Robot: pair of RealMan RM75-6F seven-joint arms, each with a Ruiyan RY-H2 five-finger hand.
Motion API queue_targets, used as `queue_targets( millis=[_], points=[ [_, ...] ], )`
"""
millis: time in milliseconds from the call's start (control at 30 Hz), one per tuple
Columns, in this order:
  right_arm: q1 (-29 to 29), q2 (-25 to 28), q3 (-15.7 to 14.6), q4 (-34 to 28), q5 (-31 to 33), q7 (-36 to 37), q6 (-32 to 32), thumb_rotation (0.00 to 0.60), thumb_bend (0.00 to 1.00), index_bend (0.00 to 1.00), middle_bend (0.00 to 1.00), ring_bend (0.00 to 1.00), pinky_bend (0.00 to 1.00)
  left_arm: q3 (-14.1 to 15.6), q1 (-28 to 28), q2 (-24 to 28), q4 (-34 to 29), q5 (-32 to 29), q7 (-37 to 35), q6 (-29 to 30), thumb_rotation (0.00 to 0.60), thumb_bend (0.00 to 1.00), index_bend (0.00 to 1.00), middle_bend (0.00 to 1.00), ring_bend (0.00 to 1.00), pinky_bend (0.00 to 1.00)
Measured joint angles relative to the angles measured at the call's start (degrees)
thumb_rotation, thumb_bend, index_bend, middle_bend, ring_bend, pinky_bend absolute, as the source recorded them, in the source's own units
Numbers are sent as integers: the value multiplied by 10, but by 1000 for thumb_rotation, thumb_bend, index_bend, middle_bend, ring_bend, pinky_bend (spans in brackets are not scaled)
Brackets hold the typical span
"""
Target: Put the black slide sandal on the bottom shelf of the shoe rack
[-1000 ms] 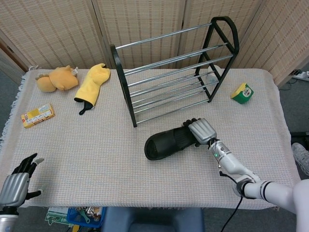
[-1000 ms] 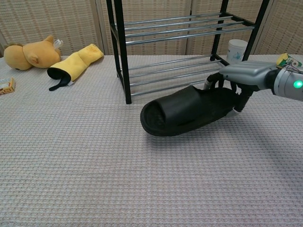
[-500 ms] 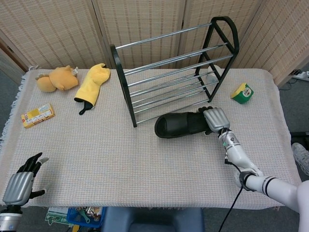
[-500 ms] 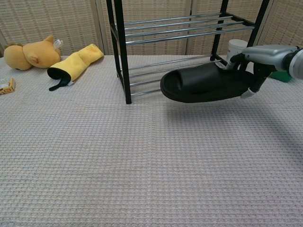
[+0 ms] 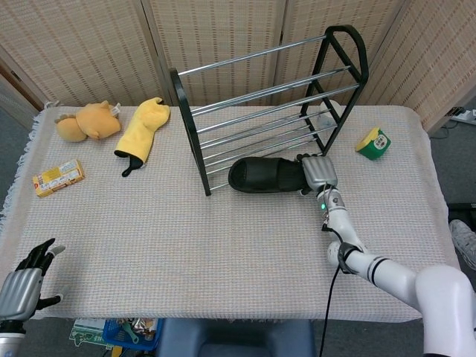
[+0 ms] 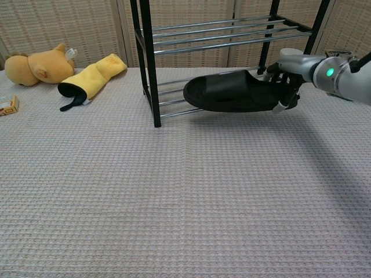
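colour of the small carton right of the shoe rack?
The carton is green and yellow, with some white on its face. Head view shows it best.

The shoe rack [image 5: 271,111] is set at the far middle of the worktop [image 5: 149,230]. The sandal [image 5: 268,176] is held along the rack's near edge, at the lowest rails, by the right hand [image 5: 318,172] at its right end. A small box [image 5: 372,143] lies right of the rack. Left of the rack a mitt [image 5: 141,132] is laid, with a plush toy [image 5: 88,121] further left and a packet [image 5: 58,178] nearer. The left hand [image 5: 21,288] is found at the near left corner.
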Motion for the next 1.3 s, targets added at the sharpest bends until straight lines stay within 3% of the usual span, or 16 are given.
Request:
queue_targets(
  millis=[433,967,1300],
  points=[
    [76,-61,38,104,172,-109,-4,600,348,476,468,304,406,3,7,5,-1,-5,-3,1,600,267,200,84,103,256],
    [133,-143,81,235,242,-187,-18,600,332,435,422,304,406,4,12,4,-4,-16,4,-3,600,267,200,84,103,256],
    [159,-188,129,318,237,-177,-45,600,325,124,290,219,396,6,18,6,-3,-26,3,-8,600,267,201,84,104,256]
  ],
)
